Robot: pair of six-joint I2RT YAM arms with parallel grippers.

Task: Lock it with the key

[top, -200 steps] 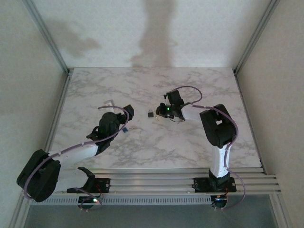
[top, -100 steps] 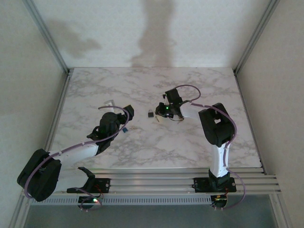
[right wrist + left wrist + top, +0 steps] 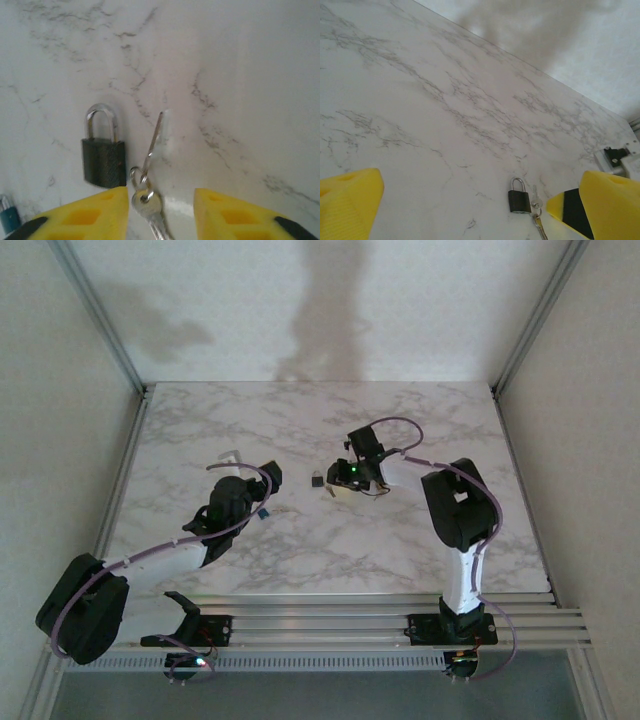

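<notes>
Key (image 3: 148, 202) lies between parted fingers of right pincer (image 3: 160, 202), padlock (image 3: 104, 161) just beside

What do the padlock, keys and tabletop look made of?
Padlock: dark matte body, likely coated metal; shackle probably bright polished steel, by its glint. Keys: silvery, reflective metal. Tabletop: white, grey-veined marble look, possibly printed laminate; smooth, faint sheen.
</notes>
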